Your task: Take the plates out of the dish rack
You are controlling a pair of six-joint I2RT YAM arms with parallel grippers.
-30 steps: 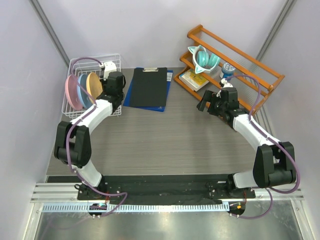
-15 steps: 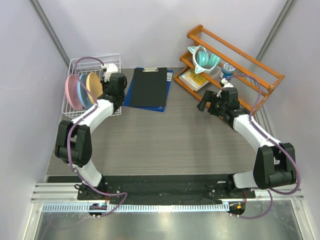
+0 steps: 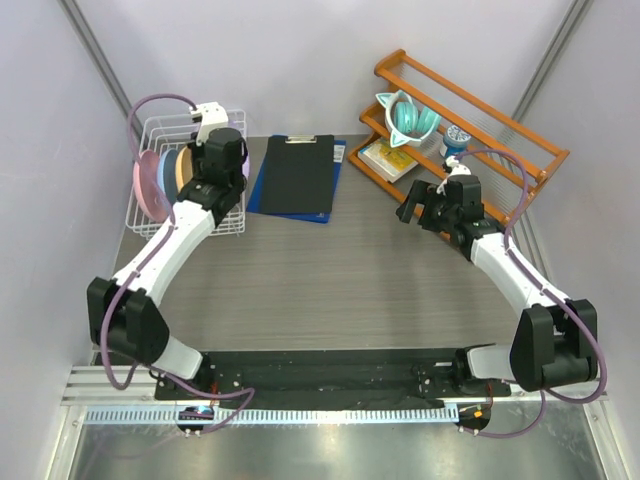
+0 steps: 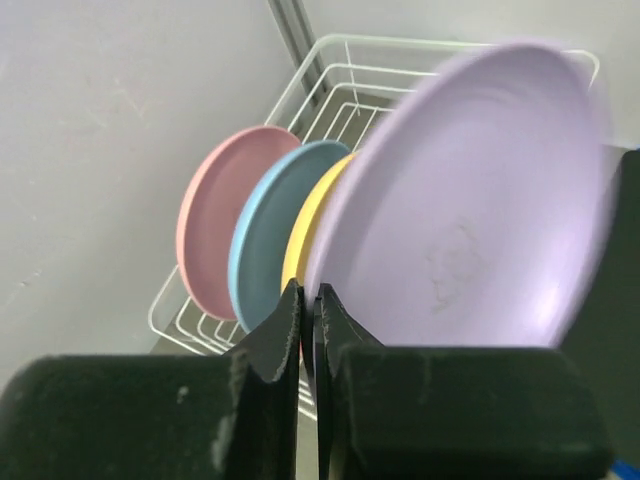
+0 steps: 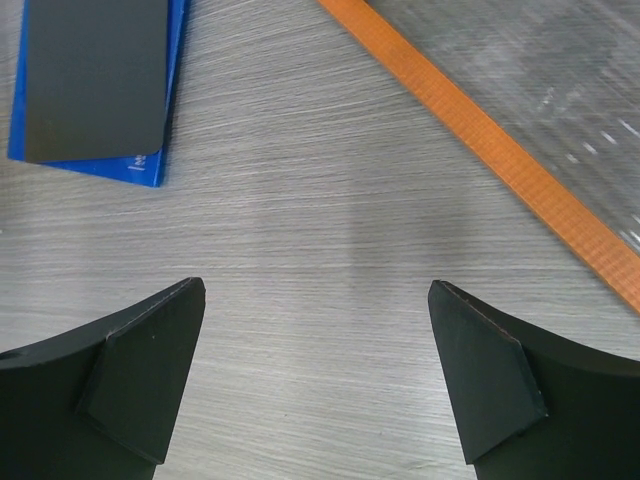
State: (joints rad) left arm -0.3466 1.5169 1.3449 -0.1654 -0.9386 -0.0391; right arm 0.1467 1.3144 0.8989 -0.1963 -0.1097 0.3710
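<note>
Dish rack (image 3: 135, 215) sat upper left of top view. Lavender plate (image 4: 470, 210) filled right side of left wrist view, at rack. Pink (image 4: 210, 230), light blue (image 4: 262, 235) and orange (image 4: 305, 230) plates stood upright behind it. Left gripper (image 4: 305, 300) had fingers clamped on lavender rim. We reckoned: lift straight up, keep it edge-on, clear orange neighbour and wires before swinging out. Right gripper (image 5: 315, 290) hung right of centre, fingers wide apart, nothing in them.

The left tool (image 4: 306, 300) is clamped, right tool (image 5: 316, 290) splayed.
</note>
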